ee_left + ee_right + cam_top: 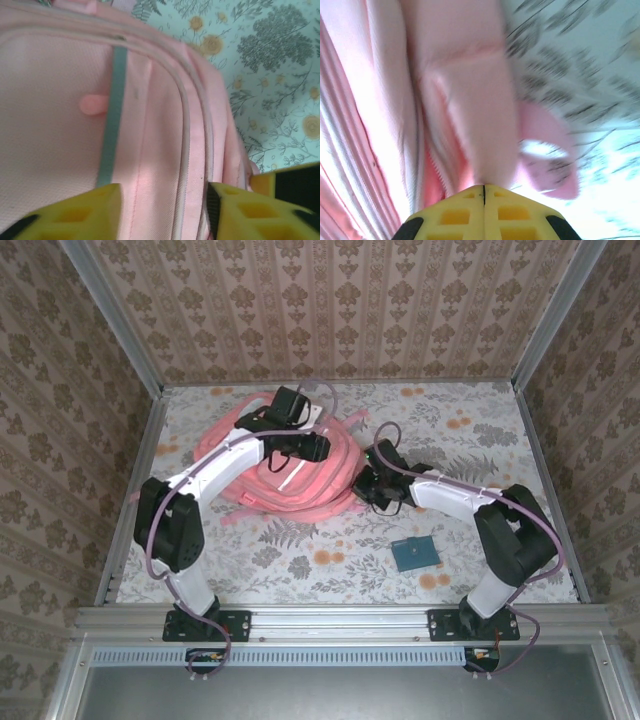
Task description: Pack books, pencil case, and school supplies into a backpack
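Backpack (305, 480) sits far-centre on the floral table (480, 440), free room at the right and near edges bar the small teal book (413, 554); left gripper (162, 210) jaws apart over its front, right gripper (483, 189) jaws together against its right-edge fabric.

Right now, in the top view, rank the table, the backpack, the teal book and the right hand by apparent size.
1. table
2. backpack
3. right hand
4. teal book
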Motion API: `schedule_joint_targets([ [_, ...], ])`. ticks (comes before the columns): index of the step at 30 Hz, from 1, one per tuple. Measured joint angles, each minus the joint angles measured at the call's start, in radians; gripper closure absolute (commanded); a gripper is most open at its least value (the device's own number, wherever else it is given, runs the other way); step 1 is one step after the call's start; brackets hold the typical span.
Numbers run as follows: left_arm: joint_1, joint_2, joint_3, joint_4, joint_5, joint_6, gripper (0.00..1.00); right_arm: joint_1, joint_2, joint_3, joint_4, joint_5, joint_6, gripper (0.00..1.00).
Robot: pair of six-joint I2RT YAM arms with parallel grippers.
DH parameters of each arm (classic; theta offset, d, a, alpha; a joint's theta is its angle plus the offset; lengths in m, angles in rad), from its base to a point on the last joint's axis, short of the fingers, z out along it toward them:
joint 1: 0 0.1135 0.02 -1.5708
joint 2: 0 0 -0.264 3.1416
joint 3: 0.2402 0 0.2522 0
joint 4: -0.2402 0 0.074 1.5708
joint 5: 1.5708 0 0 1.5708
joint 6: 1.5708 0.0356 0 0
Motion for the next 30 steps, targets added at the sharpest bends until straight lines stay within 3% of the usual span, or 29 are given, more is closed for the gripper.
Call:
schedule_joint_targets([
  [5,0.079,-0.117,-0.096,0.034,0.017,-0.095,0.26,-0.023,-0.061,0.007,-0.101,0.084,-0.092,0.61],
  [9,0.198,-0.291,-0.26,0.049,-0.011,-0.173,0.2,0.045,-0.132,0.054,-0.167,0.132,-0.153,0.4],
  [15,0.401,-0.476,-0.51,0.064,-0.015,-0.276,0.19,0.196,-0.111,0.122,-0.183,0.148,-0.171,0.25],
  [18,0.475,-0.514,-0.605,0.062,-0.002,-0.313,0.13,0.253,-0.019,0.171,-0.185,0.15,-0.151,0.24],
  [21,0.493,-0.542,-0.659,0.06,0.004,-0.334,0.08,0.272,0.079,0.208,-0.185,0.148,-0.121,0.26],
  [27,0.494,-0.583,-0.685,0.065,0.01,-0.354,0.07,0.26,0.184,0.261,-0.212,0.163,-0.076,0.46],
  [30,0.494,-0.589,-0.709,0.082,0.024,-0.37,0.07,0.242,0.185,0.265,-0.227,0.172,-0.066,0.51],
])
